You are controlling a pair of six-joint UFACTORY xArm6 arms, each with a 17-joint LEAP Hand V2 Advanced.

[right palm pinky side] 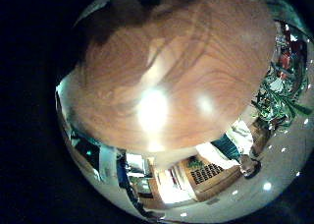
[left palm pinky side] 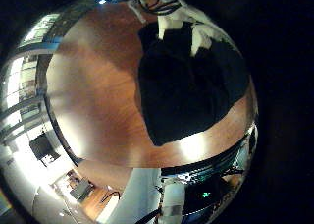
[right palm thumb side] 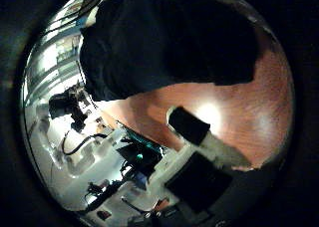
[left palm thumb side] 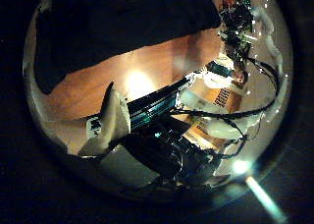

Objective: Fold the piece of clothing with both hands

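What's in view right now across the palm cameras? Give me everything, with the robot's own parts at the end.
Garment: one, dark, held up over the table; it also shows in both thumb side palm views and at the edge of the right little finger side palm view.
Table: one, bare wood surface under the garment, with bright light reflections on it.
Room furniture: several pieces beyond the table's edge, too small to tell apart.
Left hand: fingers hold the garment by its edge.
Right hand: a finger reaches out over bare table beside the garment, holding nothing.
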